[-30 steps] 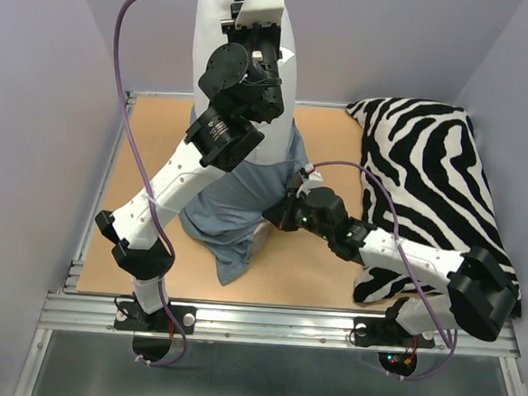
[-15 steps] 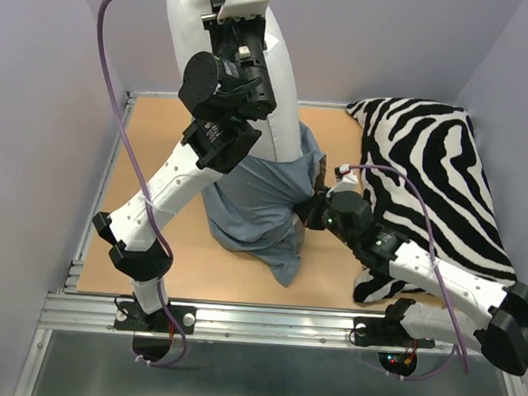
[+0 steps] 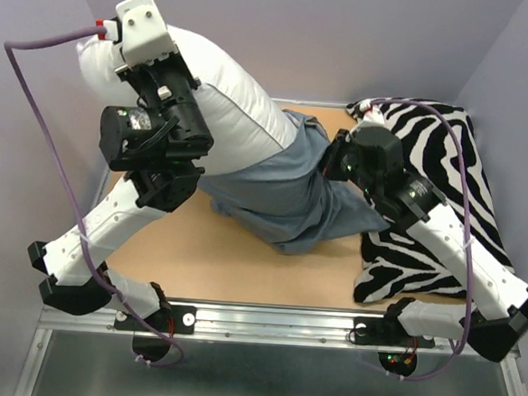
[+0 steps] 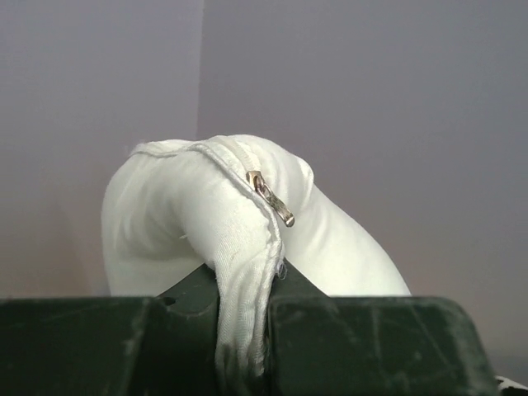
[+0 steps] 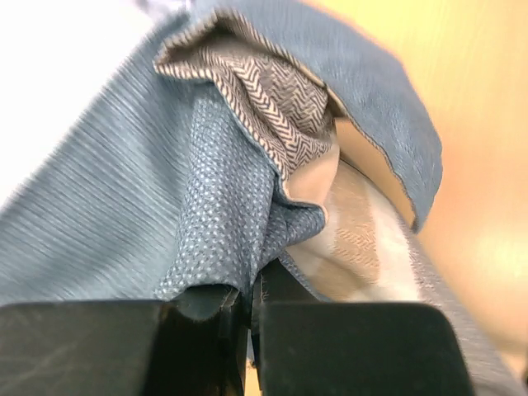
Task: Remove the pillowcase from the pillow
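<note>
Left gripper (image 4: 243,330) is clamped tight on the seam edge of the white pillow (image 3: 231,91), right by a little metal zipper pull (image 4: 271,200), holding that end high above the table (image 3: 188,252). Right gripper (image 5: 247,322) is pinched on a bunched fold of the pillowcase (image 3: 287,195). The case only covers the pillow's lower end and sags onto the table beside the zebra cushion (image 3: 431,146).

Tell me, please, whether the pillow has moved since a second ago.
Yes. Against the far edge of the table, the pillow has swung from upright to leaning left, its top now over the far-left corner, pinched in the left gripper.
</note>
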